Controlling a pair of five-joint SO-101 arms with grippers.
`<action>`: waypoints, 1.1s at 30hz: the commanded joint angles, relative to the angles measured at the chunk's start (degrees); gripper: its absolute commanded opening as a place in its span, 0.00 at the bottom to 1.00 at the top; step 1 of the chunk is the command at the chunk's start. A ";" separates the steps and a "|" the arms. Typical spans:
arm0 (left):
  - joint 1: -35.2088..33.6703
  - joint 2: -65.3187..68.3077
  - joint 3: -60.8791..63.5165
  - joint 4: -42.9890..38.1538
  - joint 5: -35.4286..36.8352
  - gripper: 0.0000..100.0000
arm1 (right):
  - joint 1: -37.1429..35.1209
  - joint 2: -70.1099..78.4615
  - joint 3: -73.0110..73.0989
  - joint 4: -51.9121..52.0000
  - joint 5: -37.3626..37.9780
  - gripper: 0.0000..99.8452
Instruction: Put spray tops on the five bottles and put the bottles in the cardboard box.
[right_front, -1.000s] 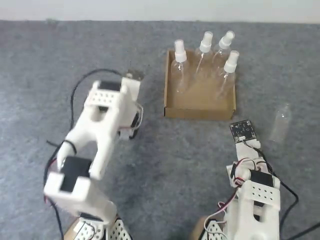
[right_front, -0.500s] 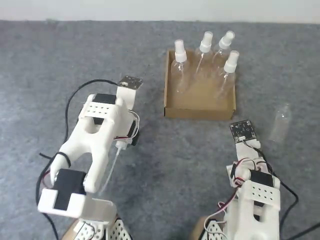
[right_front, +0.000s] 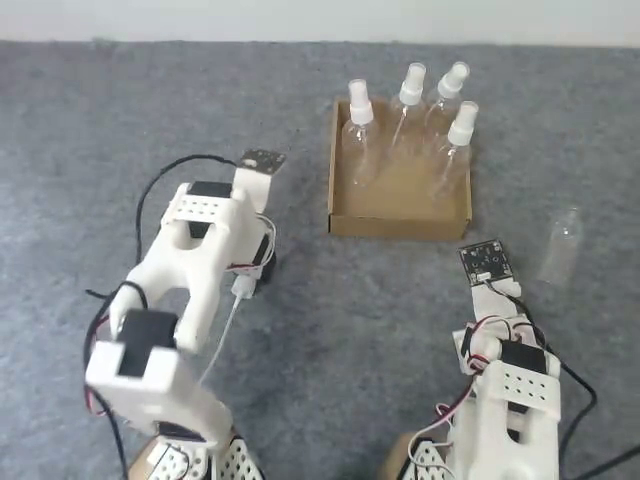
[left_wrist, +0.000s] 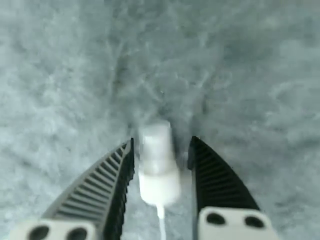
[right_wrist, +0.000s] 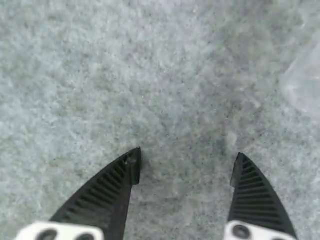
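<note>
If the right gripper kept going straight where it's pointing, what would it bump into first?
Most likely just the grey carpet. The right gripper points down at a bare patch, and the clear topless bottle sits off that line, though depth is hard to judge.

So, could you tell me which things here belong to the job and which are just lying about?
Job: spray top in left pincer; uncapped bottle; four capped bottles; cardboard box; right pincer, open.
Lying about: grey carpet; arm cable.
</note>
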 joint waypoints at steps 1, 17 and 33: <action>-0.18 1.76 -2.51 -1.93 -0.53 0.13 | 0.57 -0.75 -0.18 -0.92 0.26 0.25; -0.18 -26.90 1.01 3.34 3.08 0.01 | 0.40 -0.75 -0.35 -0.92 0.26 0.25; -3.96 -56.62 24.48 -9.85 8.88 0.01 | 4.09 2.77 -33.67 15.60 -1.32 0.25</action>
